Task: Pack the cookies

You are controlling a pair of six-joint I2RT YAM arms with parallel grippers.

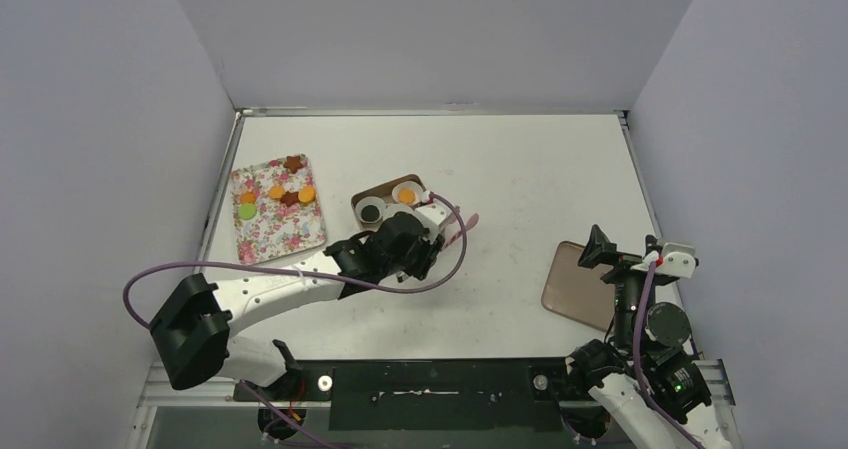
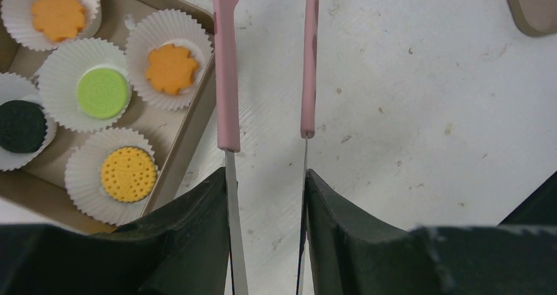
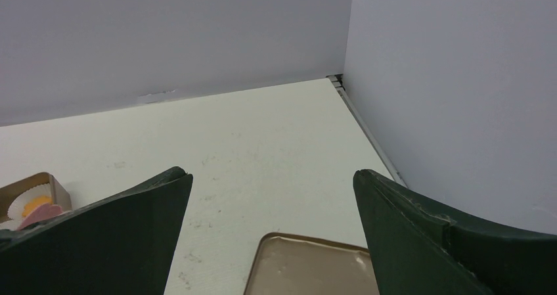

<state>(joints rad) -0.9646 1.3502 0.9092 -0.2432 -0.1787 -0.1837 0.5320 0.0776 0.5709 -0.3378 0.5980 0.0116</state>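
In the left wrist view, the brown box (image 2: 194, 114) holds white paper cups with cookies in them: two orange flowers (image 2: 171, 68), a green round (image 2: 102, 92), a dark round (image 2: 20, 125) and a yellow round (image 2: 129, 173). More cookies (image 1: 290, 197) lie on the floral tray (image 1: 275, 239). My left gripper (image 2: 265, 177) is shut on pink-tipped metal tongs (image 2: 228, 65), which hover over bare table just right of the box. The tongs' arms stand apart with nothing seen between them. My right gripper (image 3: 270, 177) is open and empty above the box lid (image 3: 309, 269).
Seen from above, the box (image 1: 384, 190) sits mid-table with the floral tray to its left. The brown lid (image 1: 572, 284) lies at the right, beside my right gripper (image 1: 625, 251). Grey walls close in the table on three sides.
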